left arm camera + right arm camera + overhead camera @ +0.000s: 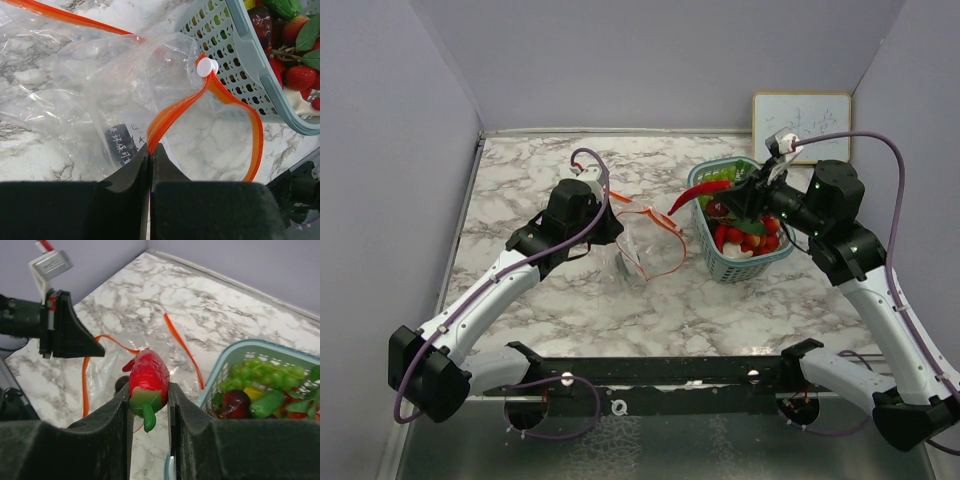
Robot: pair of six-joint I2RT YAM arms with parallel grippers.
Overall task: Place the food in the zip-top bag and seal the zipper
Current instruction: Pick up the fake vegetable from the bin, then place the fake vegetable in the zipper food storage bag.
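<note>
I see a teal perforated plastic basket (732, 266) on the grey-veined white marble desk (650, 310), right of centre. A small framed whiteboard (802, 125) stands behind it, against the pale grey back wall (650, 60).

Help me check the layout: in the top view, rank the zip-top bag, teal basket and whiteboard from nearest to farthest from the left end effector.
1. zip-top bag: its zipper is pinched in the left end effector.
2. teal basket: to the right, mid-table.
3. whiteboard: far back-right corner.
</note>
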